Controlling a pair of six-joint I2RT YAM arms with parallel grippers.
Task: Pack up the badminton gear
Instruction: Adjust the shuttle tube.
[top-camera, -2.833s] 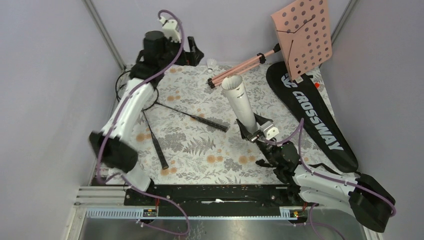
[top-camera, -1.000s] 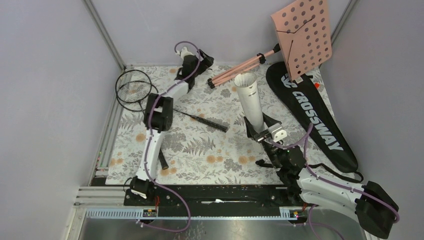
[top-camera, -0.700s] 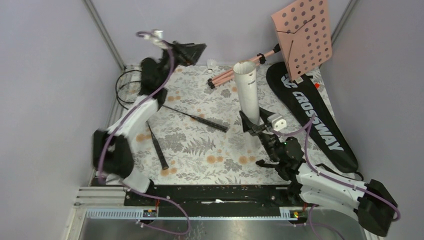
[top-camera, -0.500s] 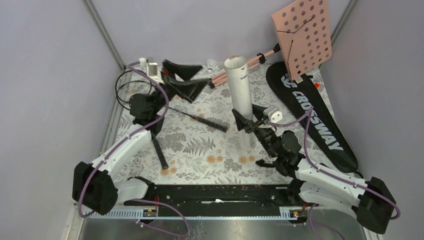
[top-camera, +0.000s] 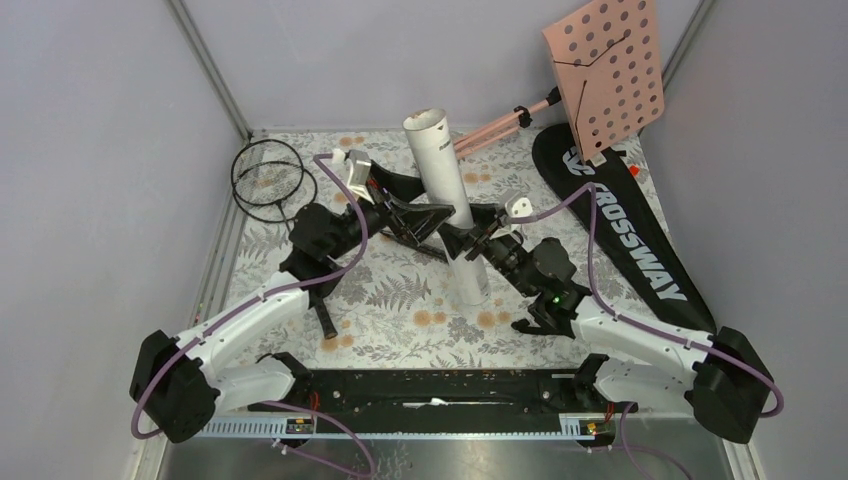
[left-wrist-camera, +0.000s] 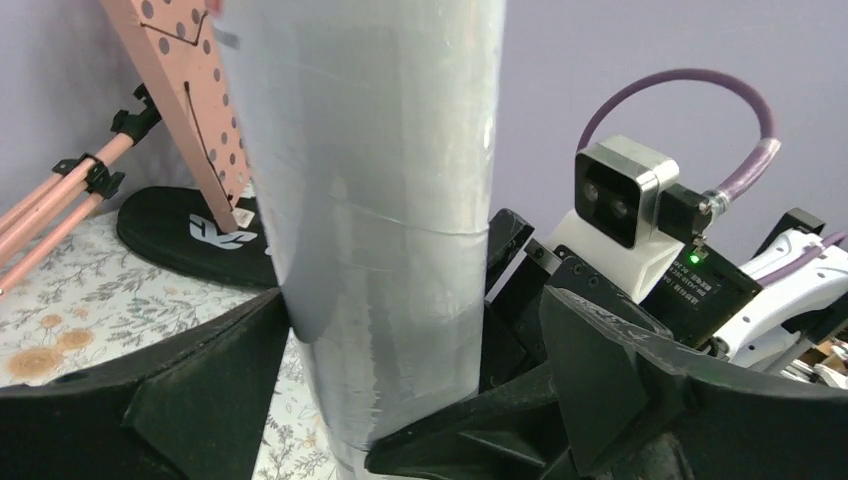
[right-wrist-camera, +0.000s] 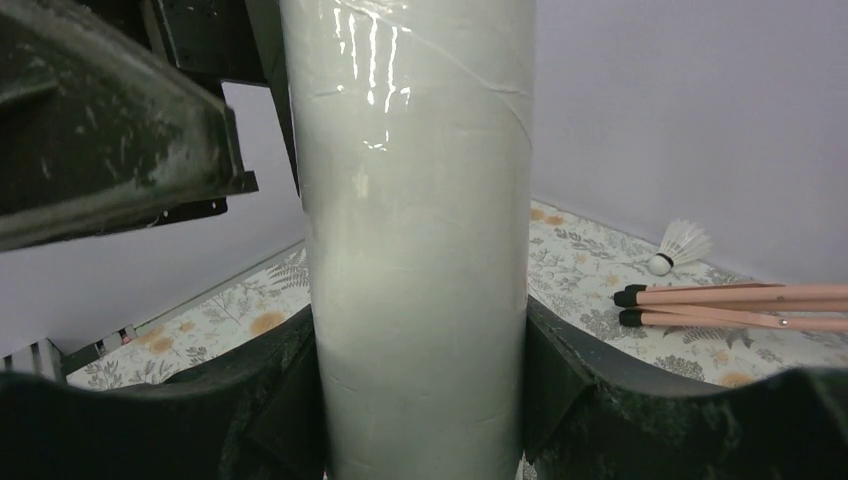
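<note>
White tube (top-camera: 430, 150) is standing pinched by the right claw (right-wrist-camera: 420, 390) as the wide-spread left claw (left-wrist-camera: 400, 380) is arriving around it, likely to steady it.

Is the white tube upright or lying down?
Upright, leaning slightly: the tube has its open end up, gripped by the right hand.

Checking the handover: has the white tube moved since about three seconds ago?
Yes. The white tube, held by the right gripper, has gone from leaning to nearly upright and shifted left, away from the black bag.
</note>
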